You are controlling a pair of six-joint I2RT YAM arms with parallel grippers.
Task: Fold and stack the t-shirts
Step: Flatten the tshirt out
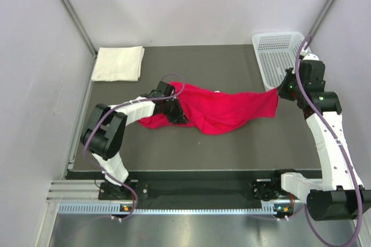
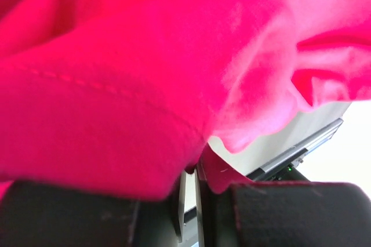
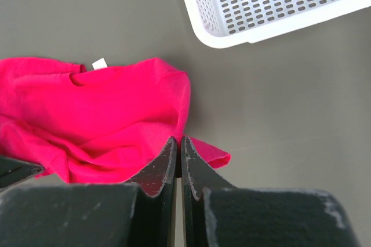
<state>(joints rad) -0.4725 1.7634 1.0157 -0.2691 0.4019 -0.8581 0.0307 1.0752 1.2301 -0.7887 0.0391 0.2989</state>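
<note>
Red cloth is the whole job here: the red t-shirt (image 1: 226,111) hangs in a rumpled band across the middle of the table (image 1: 232,154), strung between the two arms, while the cream-white t-shirt (image 1: 119,63) lies folded at the far left corner, well apart. The right claw (image 1: 277,92) has its jaws pressed together on a small corner of the shirt's right end, just beside the white mesh basket (image 1: 277,50). The left claw (image 1: 172,108) is buried in the bunched left end; its wrist view shows the jaws nearly together, with a fold of red fabric running down between their tips, so I judge it to be gripping, though how firmly is hard to say. The step in hand looks like spreading the shirt flat before any fold. To do it well, the two claws should draw apart evenly so the sag in the middle goes taut, then lower together so the cloth lands smooth rather than in ridges. The right-hand pinch is shallow and could slip under a hard pull, so gentle tension suits it. The white neck label (image 3: 99,63) shows on the far edge, a handy check of which way the shirt lies. Keep the right end from snagging the basket.
</note>
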